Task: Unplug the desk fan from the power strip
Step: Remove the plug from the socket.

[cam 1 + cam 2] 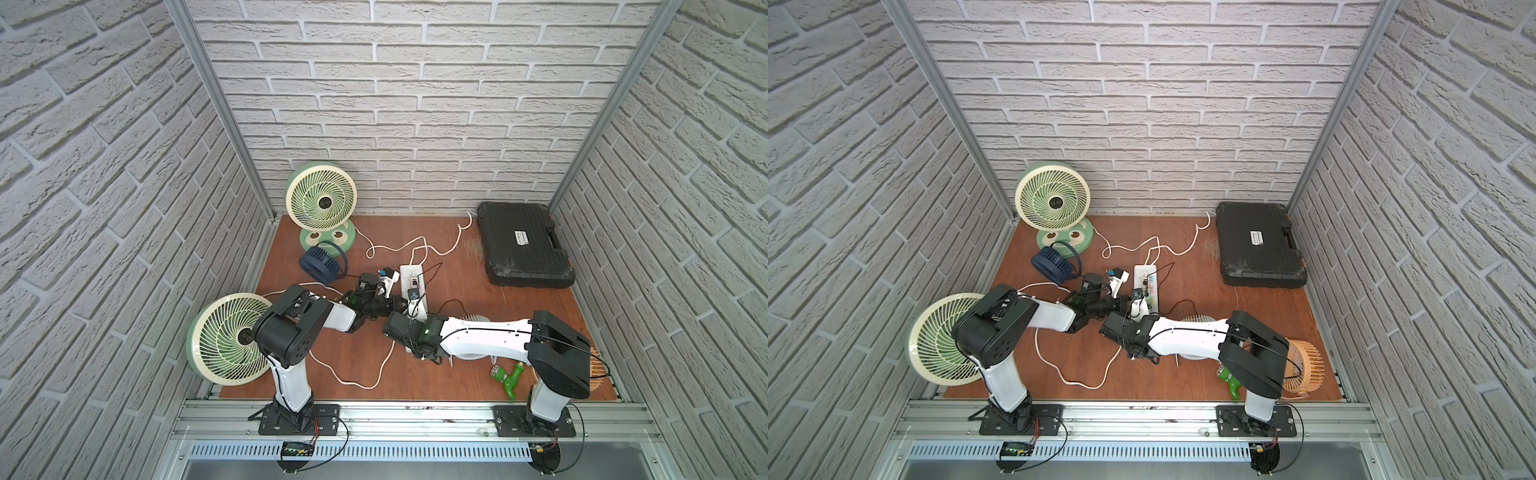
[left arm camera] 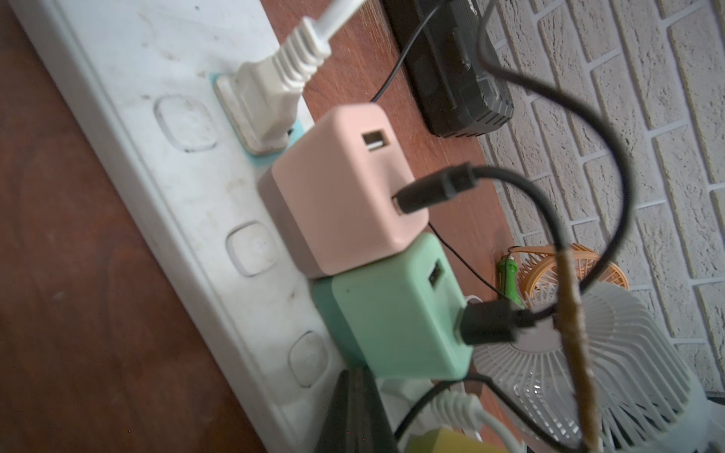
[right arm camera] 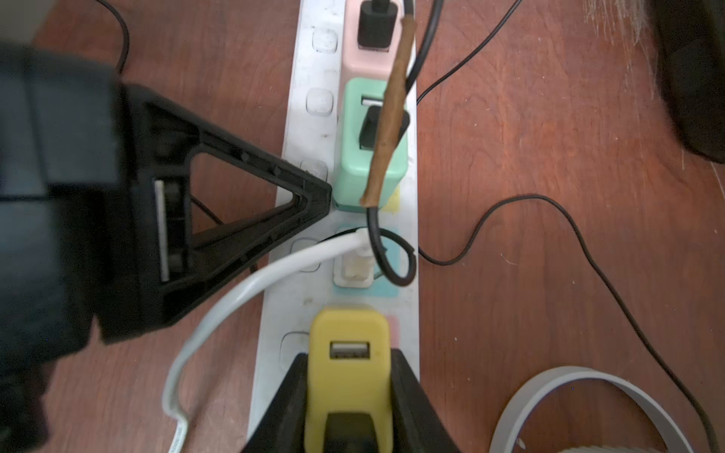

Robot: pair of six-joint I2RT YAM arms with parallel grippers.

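With the closed left gripper [image 3: 323, 194] bracing the long white plastic power strip [image 3: 290, 298], the right gripper [image 3: 349, 355] clamps the boxy yellow plastic adapter [image 3: 349, 325], plugged in and not yet pulled.

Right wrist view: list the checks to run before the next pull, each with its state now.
1. Right tool closed on both sides of yellow adapter: ok.
2. Left tool shut, tip on power strip: ok.
3. White cord clear of right tool: ok.
4. What the yellow adapter powers: cannot tell.
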